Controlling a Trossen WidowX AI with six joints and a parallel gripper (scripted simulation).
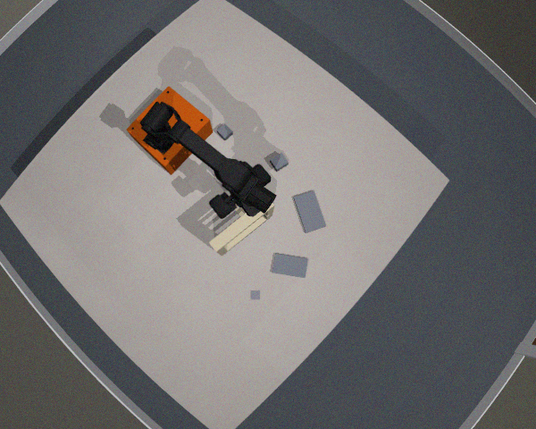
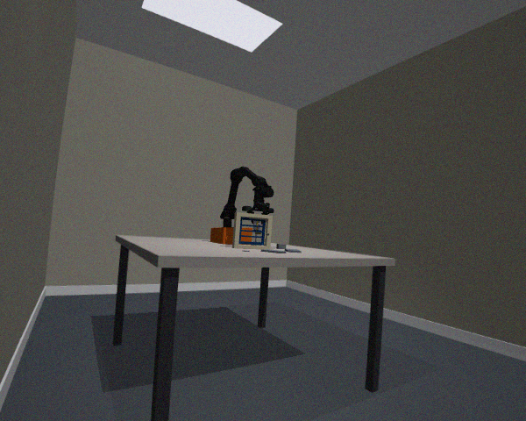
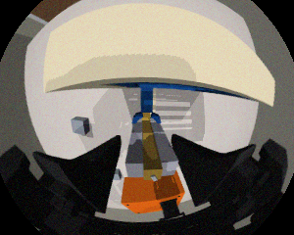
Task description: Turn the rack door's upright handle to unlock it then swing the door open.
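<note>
The cream rack frame (image 1: 236,232) (image 2: 237,231) (image 3: 122,36) stands upright on the table. The blue barred door (image 2: 241,231) (image 3: 147,98) sits in the frame and looks closed. Its handle (image 3: 149,147), with grey sides and a brass-coloured strip, stands out from the door on the arm's side. My gripper (image 3: 146,139) points down behind the frame and is partly open, one fingertip on each side of the handle. Gaps show between both fingers and the handle in the wrist view. In the top view the arm hides the fingers and the handle.
The orange arm base (image 1: 188,108) (image 3: 137,196) is behind the handle. Flat grey slabs (image 1: 309,211) (image 1: 288,265) and a small grey square (image 1: 255,294) lie beyond the frame. Small grey blocks (image 1: 279,161) (image 1: 224,131) (image 3: 80,125) stand to one side.
</note>
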